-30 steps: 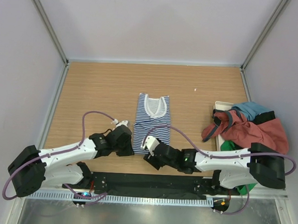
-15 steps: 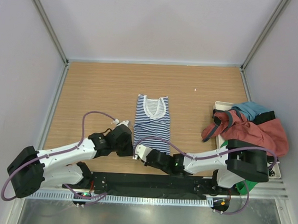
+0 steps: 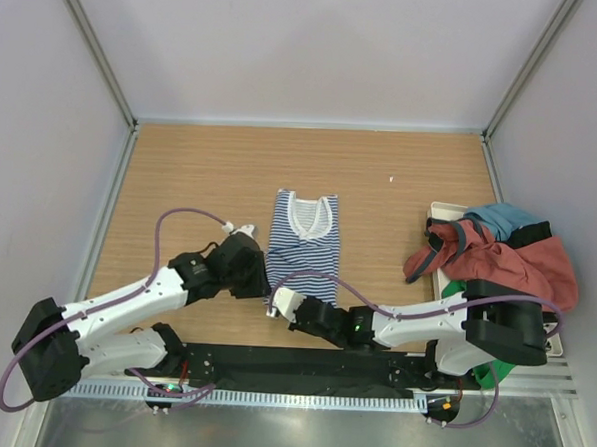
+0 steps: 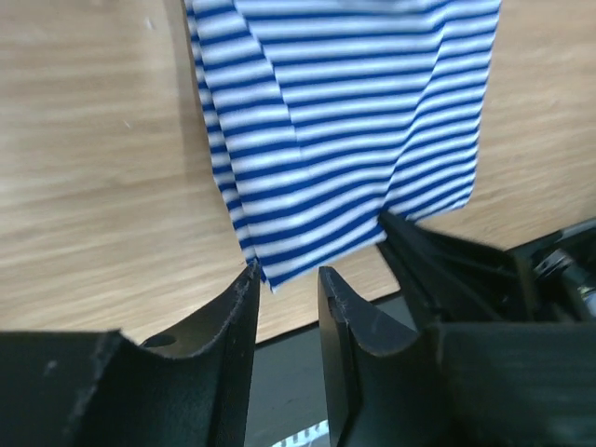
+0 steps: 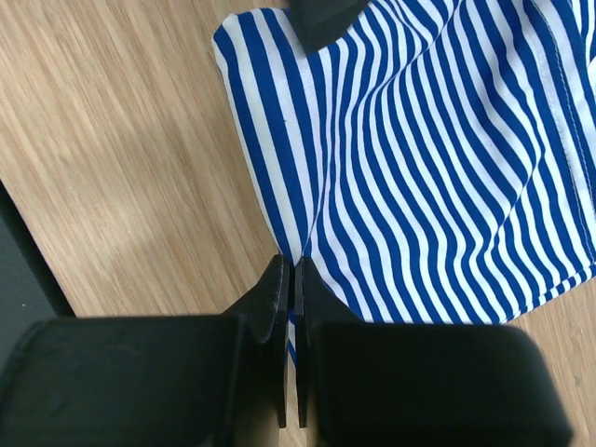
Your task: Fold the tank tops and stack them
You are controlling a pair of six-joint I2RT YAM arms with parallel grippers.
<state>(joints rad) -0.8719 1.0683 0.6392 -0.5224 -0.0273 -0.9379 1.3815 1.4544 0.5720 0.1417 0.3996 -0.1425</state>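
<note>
- right gripper (image 5: 290, 279): jaws pinched together on the near hem of the striped tank top (image 5: 438, 140), which lies mid-table (image 3: 181, 177)
- left gripper (image 4: 284, 289): jaws apart, the hem's near-left corner right at its tips
- top's long axis runs near-to-far, neckline far, so I'd guess the fold goes away from the arms

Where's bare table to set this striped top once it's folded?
Bare wood: left of the striped tank top to the left wall, the far strip beyond its neckline, and the gap before the clothes pile. Crowded: near edge, where left gripper and right gripper work its hem.
</note>
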